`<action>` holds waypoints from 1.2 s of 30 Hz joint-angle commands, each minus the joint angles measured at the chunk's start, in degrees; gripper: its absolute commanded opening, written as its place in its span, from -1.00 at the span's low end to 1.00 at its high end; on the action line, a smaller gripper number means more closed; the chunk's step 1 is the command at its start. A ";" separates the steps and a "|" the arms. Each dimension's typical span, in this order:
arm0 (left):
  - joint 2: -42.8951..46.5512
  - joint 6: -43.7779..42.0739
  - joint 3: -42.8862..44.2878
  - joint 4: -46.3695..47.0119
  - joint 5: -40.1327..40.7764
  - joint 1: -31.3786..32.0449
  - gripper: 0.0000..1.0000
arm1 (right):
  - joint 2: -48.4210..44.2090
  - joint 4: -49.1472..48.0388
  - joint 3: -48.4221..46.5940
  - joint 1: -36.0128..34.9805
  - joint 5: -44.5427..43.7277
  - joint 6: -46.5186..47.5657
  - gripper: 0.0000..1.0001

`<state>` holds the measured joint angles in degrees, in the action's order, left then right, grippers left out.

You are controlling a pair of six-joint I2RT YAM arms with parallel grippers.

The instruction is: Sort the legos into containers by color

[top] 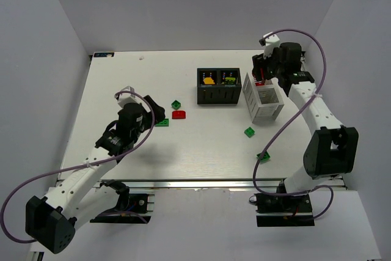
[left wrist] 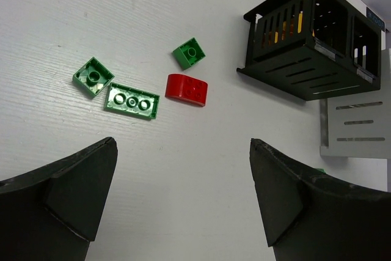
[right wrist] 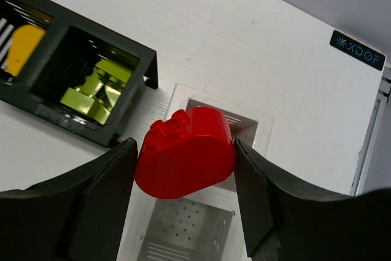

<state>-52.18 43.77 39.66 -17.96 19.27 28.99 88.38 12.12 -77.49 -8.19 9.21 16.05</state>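
My right gripper [right wrist: 185, 145] is shut on a rounded red lego [right wrist: 186, 154] and holds it over the far compartment of the white slatted basket [right wrist: 253, 120]; from above, this gripper [top: 263, 76] hangs over the basket [top: 261, 109]. My left gripper [left wrist: 182, 145] stands wide open above bare table with nothing between its fingers. Just beyond it lie a long green brick [left wrist: 131, 100], a square green brick [left wrist: 93, 76], a small green brick [left wrist: 188, 53] and a rounded red brick [left wrist: 186, 88]. The black box [top: 217, 96] holds a yellow piece [right wrist: 24, 47] and lime bricks [right wrist: 98, 87].
Two more green bricks lie on the table's right side, one [top: 249, 131] in front of the basket and one [top: 263, 156] close to the right arm's base. The black box [left wrist: 305, 47] and the basket [left wrist: 354, 126] stand side by side just right of the table's middle.
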 commanded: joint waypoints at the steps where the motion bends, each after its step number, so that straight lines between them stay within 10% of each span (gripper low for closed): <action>1: 0.94 -0.26 -1.07 0.29 -1.25 -0.08 0.96 | 1.18 -4.12 -2.66 0.54 -1.65 2.14 -1.00; 22: -3.45 -0.88 0.59 0.82 -3.97 -0.08 0.96 | 9.97 -4.83 -4.51 3.44 -0.25 2.67 -0.14; 28: -4.77 -0.35 1.38 1.17 -4.68 -0.08 0.96 | 11.29 -4.56 -5.21 4.14 0.01 2.40 0.55; 36: -8.63 -0.09 4.81 2.48 -6.35 -0.08 0.96 | 10.06 -2.28 -7.93 5.99 4.22 1.61 0.79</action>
<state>-59.92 43.55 41.06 -17.45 14.11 28.99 99.94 9.67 -81.60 -2.98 10.31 18.02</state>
